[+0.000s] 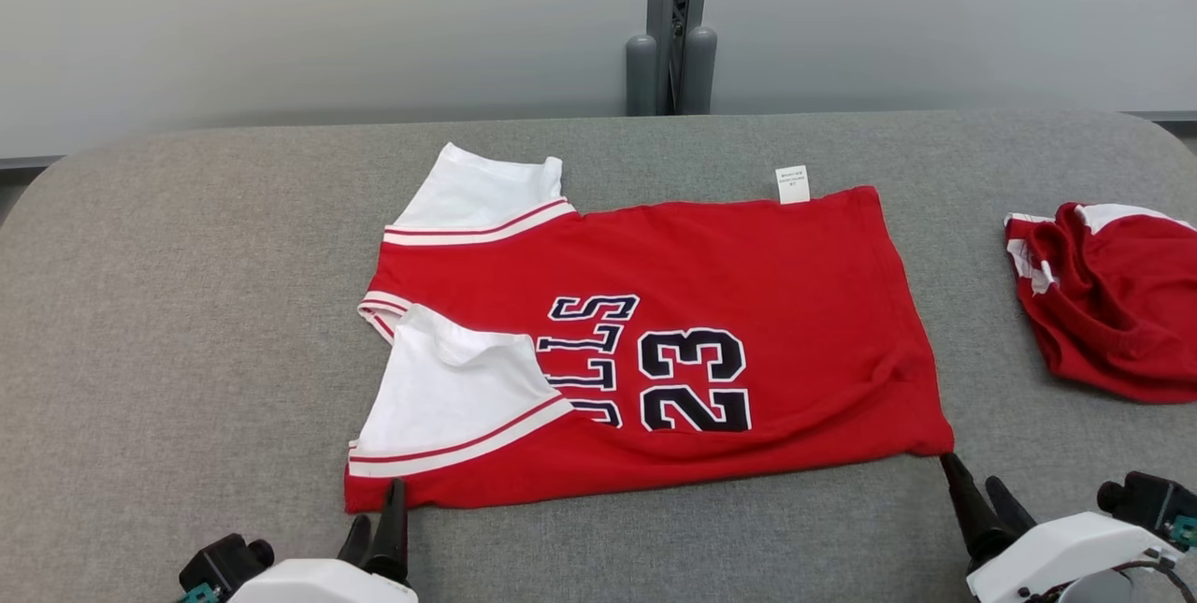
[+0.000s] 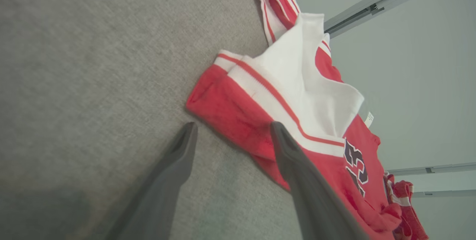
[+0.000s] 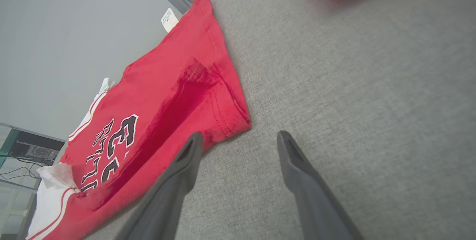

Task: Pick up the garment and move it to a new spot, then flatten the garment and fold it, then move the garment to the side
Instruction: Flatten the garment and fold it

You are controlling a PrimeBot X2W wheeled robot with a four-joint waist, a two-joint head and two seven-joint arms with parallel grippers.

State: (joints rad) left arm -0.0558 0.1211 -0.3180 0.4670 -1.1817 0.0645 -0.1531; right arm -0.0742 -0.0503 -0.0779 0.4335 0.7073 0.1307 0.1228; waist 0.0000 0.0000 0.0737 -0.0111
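Note:
The garment (image 1: 748, 285) is a red jersey with white sleeves and "23" in dark print, spread flat on the grey table (image 1: 187, 304), collar to the left. My left gripper (image 1: 374, 514) stands open at the jersey's near-left corner; in the left wrist view one finger lies over the red hem (image 2: 230, 117) and the other over the table, gripper (image 2: 232, 130). My right gripper (image 1: 968, 477) is open at the near-right corner (image 3: 238, 121); the right wrist view has the gripper (image 3: 240, 139) just short of the cloth, nothing between its fingers.
A second red and white garment (image 1: 1113, 304) lies crumpled at the table's right edge. A grey post (image 1: 671, 23) stands behind the table against a pale wall. Bare grey table surface lies to the left and along the front.

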